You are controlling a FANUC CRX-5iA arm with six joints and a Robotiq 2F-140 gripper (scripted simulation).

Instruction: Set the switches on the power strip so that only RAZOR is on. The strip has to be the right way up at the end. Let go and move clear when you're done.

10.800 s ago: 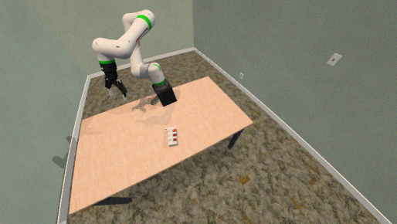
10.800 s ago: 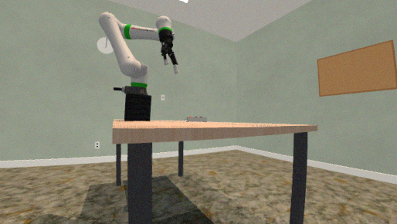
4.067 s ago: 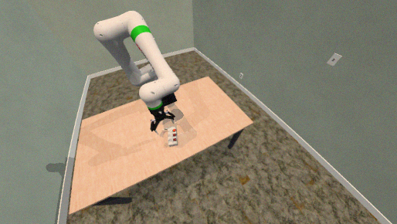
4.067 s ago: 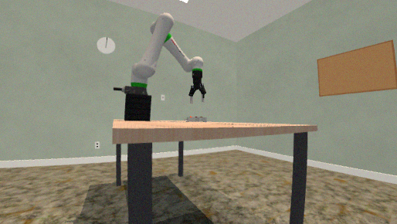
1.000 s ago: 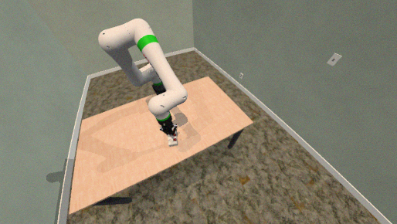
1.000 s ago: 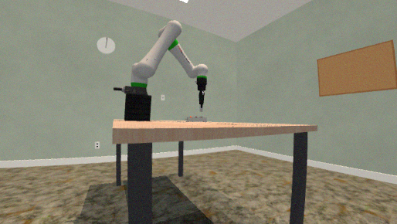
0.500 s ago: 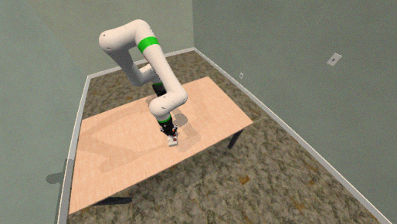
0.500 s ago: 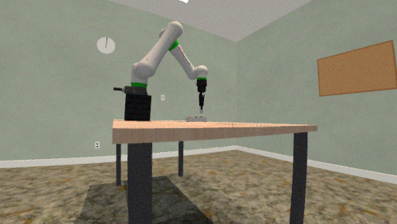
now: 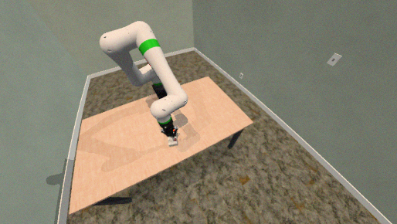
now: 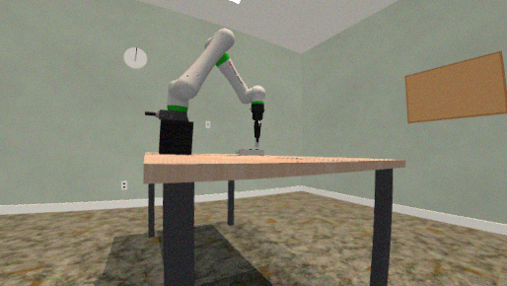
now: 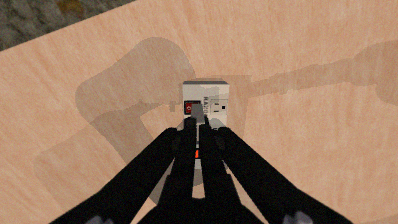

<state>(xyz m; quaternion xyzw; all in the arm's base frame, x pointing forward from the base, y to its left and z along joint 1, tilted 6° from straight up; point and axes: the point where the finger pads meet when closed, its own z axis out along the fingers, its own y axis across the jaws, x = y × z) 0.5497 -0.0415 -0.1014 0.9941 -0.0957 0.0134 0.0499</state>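
Note:
A small white power strip lies face up on the wooden table, with a red rocker switch beside a label and a socket. A second reddish switch shows through the gap between my fingers, mostly hidden. My gripper is shut with nothing between the fingers. Its tips point straight down just above the near half of the strip. In the top view the strip lies near the table's front edge under the gripper. In the exterior view the gripper hangs over the strip.
The robot's black base stands at the back of the table. The table edge runs close to the strip on the near side.

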